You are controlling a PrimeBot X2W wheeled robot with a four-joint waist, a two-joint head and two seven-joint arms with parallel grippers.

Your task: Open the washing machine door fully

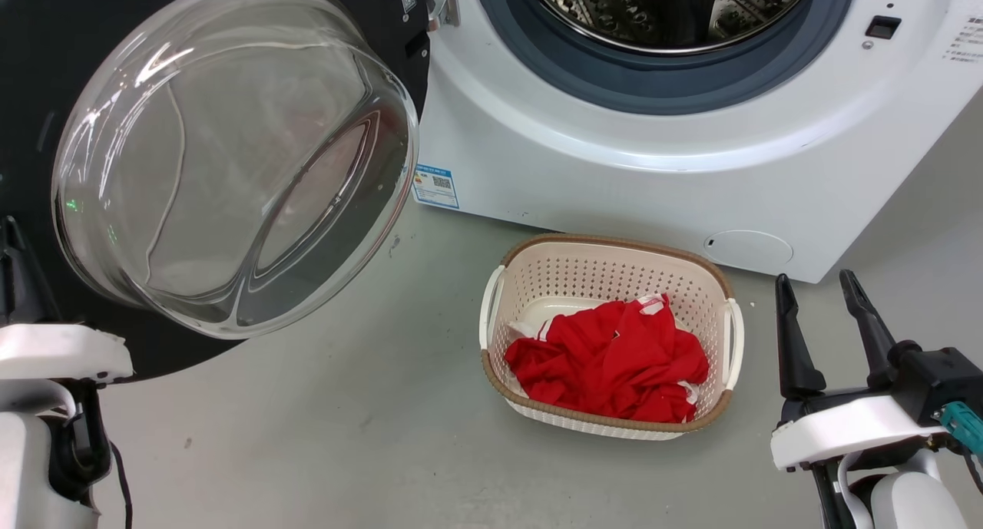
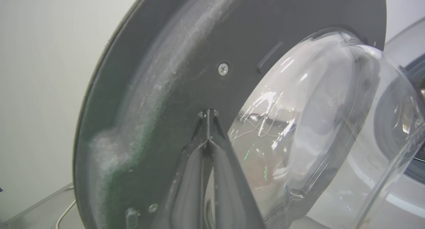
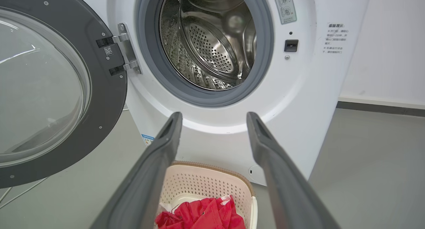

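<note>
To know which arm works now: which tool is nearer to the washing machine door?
Left. The left tool, shut, points at the inner face of the door beside its glass bowl; the right tool is open, far off beside the basket.

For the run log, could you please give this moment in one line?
washing machine door: open | left gripper: shut, tips at its inner face | right gripper: open, empty

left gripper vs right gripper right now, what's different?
Jaws: the left gripper is shut, fingers pressed together; the right gripper is open, fingers wide apart.
Place: the left gripper's tips sit at the grey inner face of the washing machine door, contact unclear; the right gripper hangs clear of it, above the floor beside the basket, aimed at the washing machine.
Shared: long dark fingers, nothing held.
</note>
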